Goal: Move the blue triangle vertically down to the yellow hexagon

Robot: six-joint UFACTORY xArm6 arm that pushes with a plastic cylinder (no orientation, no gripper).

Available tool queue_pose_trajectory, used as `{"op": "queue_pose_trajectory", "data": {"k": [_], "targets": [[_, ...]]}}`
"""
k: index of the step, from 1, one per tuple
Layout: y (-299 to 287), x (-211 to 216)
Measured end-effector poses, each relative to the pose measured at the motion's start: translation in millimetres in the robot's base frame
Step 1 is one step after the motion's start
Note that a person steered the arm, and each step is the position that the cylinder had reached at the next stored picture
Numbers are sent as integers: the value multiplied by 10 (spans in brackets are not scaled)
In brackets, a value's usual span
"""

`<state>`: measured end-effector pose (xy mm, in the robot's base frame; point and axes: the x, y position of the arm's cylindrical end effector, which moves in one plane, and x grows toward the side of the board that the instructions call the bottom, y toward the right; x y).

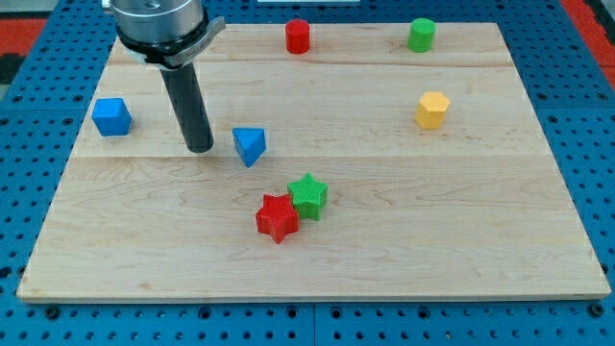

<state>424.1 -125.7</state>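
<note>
The blue triangle (249,145) lies on the wooden board (317,269), left of centre. The yellow hexagon (432,110) sits far to its right and a little higher in the view. My tip (199,148) rests on the board just left of the blue triangle, with a small gap between them. The rod rises from the tip toward the view's top left.
A blue cube (111,116) sits at the left. A red cylinder (298,37) and a green cylinder (421,35) stand near the top edge. A red star (278,218) and a green star (308,195) touch each other below the triangle.
</note>
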Motion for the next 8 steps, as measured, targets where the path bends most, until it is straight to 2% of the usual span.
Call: {"op": "queue_pose_trajectory", "data": {"k": [2, 3, 4, 5, 7, 8], "targets": [[1311, 64], [1715, -123], [1715, -454], [1918, -406], [2107, -193], [2199, 121]]}}
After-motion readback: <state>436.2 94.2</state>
